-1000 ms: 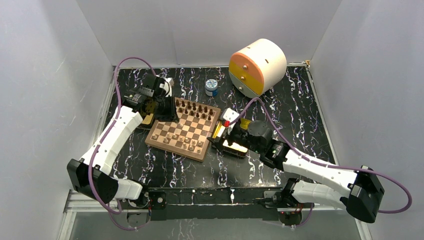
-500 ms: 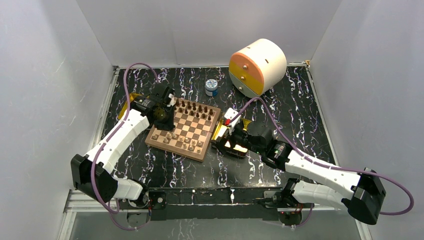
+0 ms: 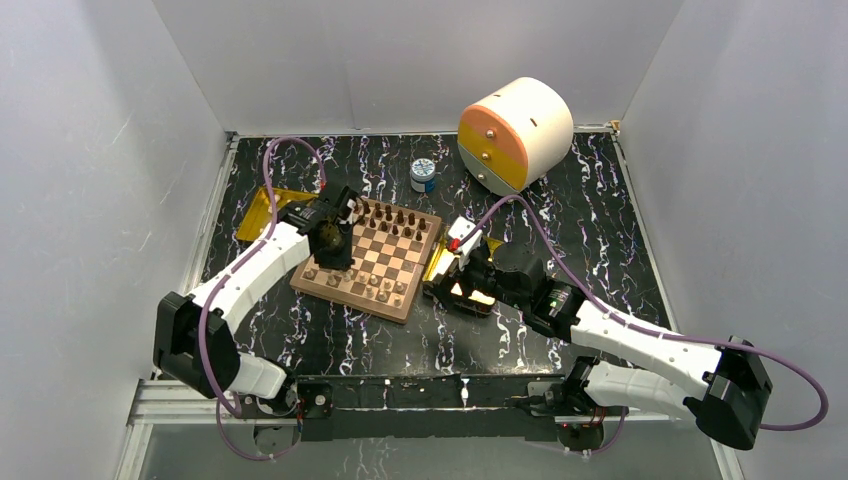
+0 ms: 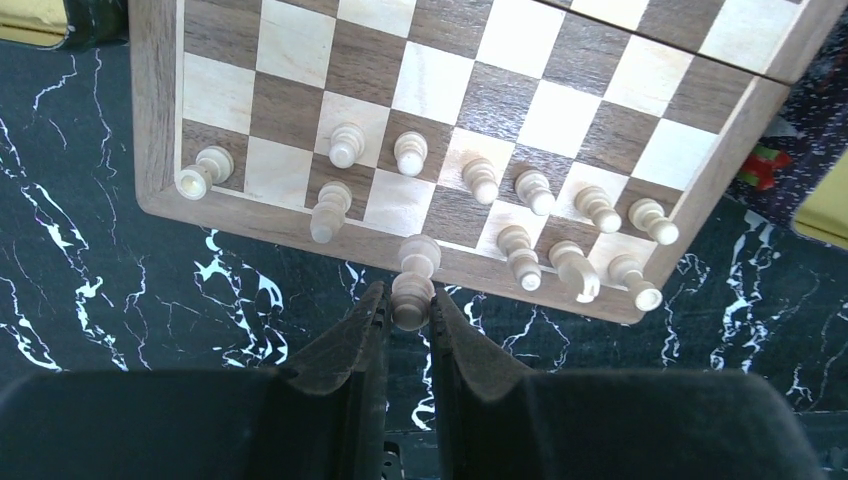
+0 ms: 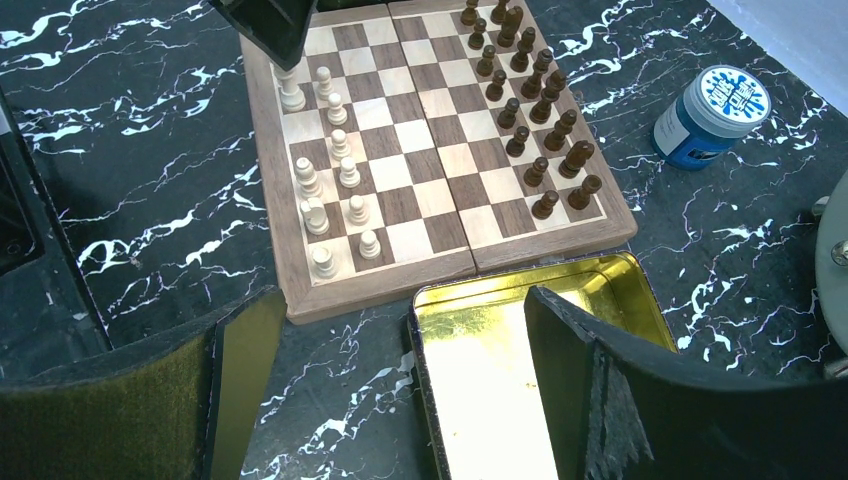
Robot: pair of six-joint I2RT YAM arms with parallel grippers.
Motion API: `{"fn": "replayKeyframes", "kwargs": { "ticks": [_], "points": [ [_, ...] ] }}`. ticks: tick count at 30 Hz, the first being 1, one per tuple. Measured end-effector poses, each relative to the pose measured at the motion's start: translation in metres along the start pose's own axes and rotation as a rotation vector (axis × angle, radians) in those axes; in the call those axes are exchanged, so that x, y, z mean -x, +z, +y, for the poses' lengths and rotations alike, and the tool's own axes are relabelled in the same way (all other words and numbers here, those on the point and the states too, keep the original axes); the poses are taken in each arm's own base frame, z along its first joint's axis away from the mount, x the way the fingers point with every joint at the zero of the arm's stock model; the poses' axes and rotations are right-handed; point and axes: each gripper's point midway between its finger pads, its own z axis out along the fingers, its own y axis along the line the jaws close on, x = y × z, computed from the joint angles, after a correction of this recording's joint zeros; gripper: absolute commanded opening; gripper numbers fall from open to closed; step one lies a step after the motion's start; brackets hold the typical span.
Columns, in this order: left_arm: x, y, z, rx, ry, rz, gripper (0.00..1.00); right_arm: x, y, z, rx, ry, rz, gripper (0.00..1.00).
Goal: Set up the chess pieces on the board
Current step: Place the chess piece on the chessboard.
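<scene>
While the right gripper (image 5: 398, 312) gapes wide, the left gripper (image 4: 407, 306) pinches a pale chess piece (image 4: 413, 291).

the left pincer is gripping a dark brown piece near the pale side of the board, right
Not quite. The piece in the left pincer is pale tan, not dark brown; the left wrist view shows it gripped there. The rest holds: it is near the pale side of the board.

Bright even overhead light, soft shadows, strong glare in gold tray (image 5: 500, 400) (right wrist view).
</scene>
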Motion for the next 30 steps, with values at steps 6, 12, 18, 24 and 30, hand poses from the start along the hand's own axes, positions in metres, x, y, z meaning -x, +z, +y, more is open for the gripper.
{"fn": "replayKeyframes", "kwargs": {
  "ticks": [6,12,18,24,30],
  "points": [
    [-0.011,0.015,0.004,0.029,0.01,0.024,0.03,0.0,0.0,0.0,0.0,-0.001,0.002,0.99],
    [-0.018,0.027,0.008,0.045,0.015,0.035,0.03,0.0,0.0,0.0,0.0,-0.002,0.002,0.99],
    [-0.02,0.037,0.007,0.046,0.016,0.033,0.03,-0.002,0.0,0.0,0.0,-0.004,0.008,0.99],
    [-0.019,0.041,0.006,0.049,0.017,0.028,0.03,-0.004,-0.001,-0.001,-0.004,-0.005,0.016,0.99],
    [-0.018,0.041,0.006,0.052,0.021,0.023,0.03,-0.004,-0.001,-0.002,-0.008,-0.006,0.018,0.99]
  ]
}}
